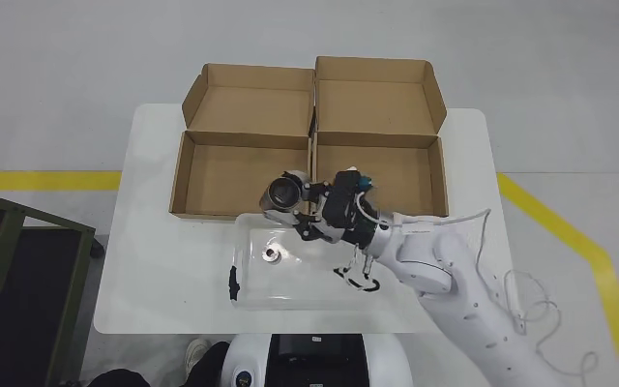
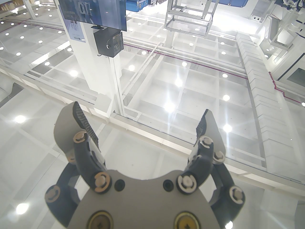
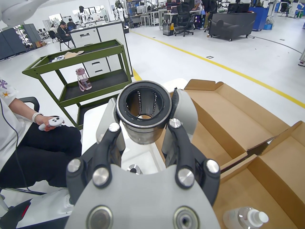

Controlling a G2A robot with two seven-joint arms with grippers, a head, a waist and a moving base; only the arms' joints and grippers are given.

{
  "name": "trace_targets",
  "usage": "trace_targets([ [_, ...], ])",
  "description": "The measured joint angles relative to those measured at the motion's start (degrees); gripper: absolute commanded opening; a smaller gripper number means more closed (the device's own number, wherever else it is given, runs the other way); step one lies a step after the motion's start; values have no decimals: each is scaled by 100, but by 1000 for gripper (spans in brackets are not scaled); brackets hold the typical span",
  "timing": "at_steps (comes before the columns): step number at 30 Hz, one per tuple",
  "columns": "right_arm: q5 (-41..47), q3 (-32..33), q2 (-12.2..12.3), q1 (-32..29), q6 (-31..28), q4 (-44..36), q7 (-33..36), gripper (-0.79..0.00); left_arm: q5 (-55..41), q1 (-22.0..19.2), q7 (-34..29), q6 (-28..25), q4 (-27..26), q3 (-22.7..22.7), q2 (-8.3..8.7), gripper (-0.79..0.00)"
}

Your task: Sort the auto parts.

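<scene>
Right gripper (image 3: 146,107): fingers clamped on both sides of the bearing, carried clear of the tabletop.
Bearing (image 3: 140,129): metal cylinder with a black rim. The open bore faces the wrist camera and shows rows of small balls inside. From the top view it hangs over the near right corner of the left box.
Left gripper (image 2: 141,110): fingers spread wide with nothing between them, toothed pads facing each other. It points up at the ceiling; its place over the tabletop cannot be told.
Tray (image 1: 300,285): clear plastic, at the near edge of the tabletop, just in front of the boxes. The right arm crosses over its right half.
Metal ring (image 1: 272,254): small and silver, lying flat in the far left part of the tray, below and just beside the held bearing.
Black loop (image 1: 353,276): thin and dark, hanging from the right arm's wrist over the tray. A dark piece sits at the tray's left edge.
Left box (image 1: 242,179): open cardboard, lid folded back toward the far edge of the tabletop.
Right box (image 1: 411,174): same kind, touching the left box side by side, lid also folded back.
Bottle (image 3: 245,216): small and clear with a white cap, lying in a box close under the right wrist; I take it for the right box but cannot be sure.
Table (image 1: 155,252): white, carrying the tray and both boxes.
</scene>
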Motion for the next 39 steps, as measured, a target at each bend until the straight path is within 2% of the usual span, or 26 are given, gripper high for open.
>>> trace_targets([
  [18,-563,-966,-343,894,612,1275,228,-785,0,0,0,0,0,0,0,0],
  [39,-863,-2082,-1089,2150,1596,3027,566,-785,0,0,0,0,0,0,0,0],
])
